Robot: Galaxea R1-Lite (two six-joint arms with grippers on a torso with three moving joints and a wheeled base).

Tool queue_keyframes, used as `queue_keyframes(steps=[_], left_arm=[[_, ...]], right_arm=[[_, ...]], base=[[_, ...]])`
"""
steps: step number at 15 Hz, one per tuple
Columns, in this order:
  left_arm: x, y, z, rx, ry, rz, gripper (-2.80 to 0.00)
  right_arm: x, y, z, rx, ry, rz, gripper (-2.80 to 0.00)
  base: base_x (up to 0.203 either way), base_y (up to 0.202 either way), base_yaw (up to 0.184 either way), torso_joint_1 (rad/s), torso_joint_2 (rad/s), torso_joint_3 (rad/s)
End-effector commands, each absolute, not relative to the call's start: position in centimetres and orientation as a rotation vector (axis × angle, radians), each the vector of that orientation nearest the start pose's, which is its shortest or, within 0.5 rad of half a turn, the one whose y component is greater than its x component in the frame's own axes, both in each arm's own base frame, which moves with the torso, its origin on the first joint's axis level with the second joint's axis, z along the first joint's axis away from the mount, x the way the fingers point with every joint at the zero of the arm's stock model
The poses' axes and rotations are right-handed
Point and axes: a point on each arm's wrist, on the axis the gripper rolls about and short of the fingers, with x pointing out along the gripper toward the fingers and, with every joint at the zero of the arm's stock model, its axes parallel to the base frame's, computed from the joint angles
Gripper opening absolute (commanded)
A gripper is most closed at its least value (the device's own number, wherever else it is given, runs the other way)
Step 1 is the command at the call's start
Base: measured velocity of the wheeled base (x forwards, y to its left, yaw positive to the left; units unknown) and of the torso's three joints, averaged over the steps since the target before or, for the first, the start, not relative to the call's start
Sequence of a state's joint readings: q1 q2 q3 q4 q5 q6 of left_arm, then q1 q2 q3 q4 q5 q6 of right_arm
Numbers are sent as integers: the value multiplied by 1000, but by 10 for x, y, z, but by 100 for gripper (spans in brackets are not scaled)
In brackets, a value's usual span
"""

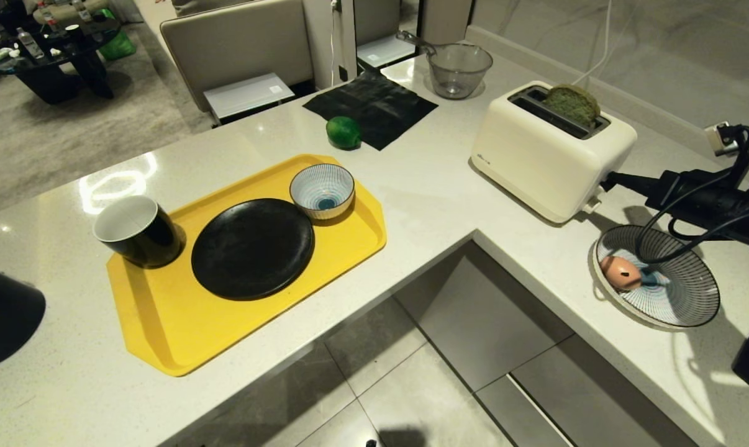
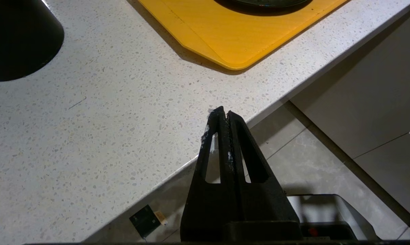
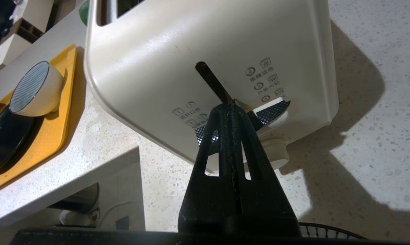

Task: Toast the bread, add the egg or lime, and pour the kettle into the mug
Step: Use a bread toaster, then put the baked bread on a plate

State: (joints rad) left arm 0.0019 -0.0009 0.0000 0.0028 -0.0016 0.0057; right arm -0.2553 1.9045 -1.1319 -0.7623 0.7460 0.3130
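The right gripper (image 3: 231,105) has its fingers pressed together with nothing between them, and its tip sits at the end face of the toaster (image 1: 551,152), right by the lever (image 3: 271,114) near the bottom of the vertical slot (image 3: 211,80). The bread (image 1: 572,103) stands in the toaster's top opening with its upper half poking out, and the step in hand looks like pushing the lever up to raise the bread.

To do this well, the closed tip should rest squarely under the lever and push it straight up along the slot, not inward against the casing. The toaster is light and stands close to the counter edge, so a slanted push could slide or tip it. The push should go on until the bread rises higher out of the opening. The wrist cable hangs over the striped plate (image 1: 691,298) holding the egg (image 1: 621,272), so the arm should stay high enough not to drag across it.

The left gripper (image 2: 223,114) is also closed and empty, parked over the counter edge near the corner of the yellow tray (image 1: 163,335). The lime (image 1: 343,131) lies beside the black mat (image 1: 374,105), the mug (image 1: 137,231) stands at the tray's far left edge, and the kettle (image 1: 2,313) shows only partly at the left.
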Motion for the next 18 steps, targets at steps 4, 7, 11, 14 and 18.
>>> queue_keyframes(steps=[4, 7, 11, 14, 18], left_arm=[[-23, 0, 75, 6, 2, 1, -280], [-23, 0, 75, 6, 2, 2, -280], [-23, 0, 75, 6, 2, 0, -280], [-23, 0, 75, 6, 1, 1, -280], [-23, 0, 75, 6, 2, 2, -280]], right_arm=[[336, -75, 247, 273, 12, 492, -280], [300, -66, 272, 240, -46, 495, -280], [244, -51, 302, 196, -122, 504, -280], [199, -40, 324, 170, -147, 464, -280], [183, -37, 315, 91, 105, 18, -280]], base=[[0, 0, 0, 0, 0, 0], [0, 0, 0, 0, 0, 0], [0, 0, 0, 0, 0, 0], [0, 0, 0, 0, 0, 0], [0, 0, 0, 0, 0, 0]])
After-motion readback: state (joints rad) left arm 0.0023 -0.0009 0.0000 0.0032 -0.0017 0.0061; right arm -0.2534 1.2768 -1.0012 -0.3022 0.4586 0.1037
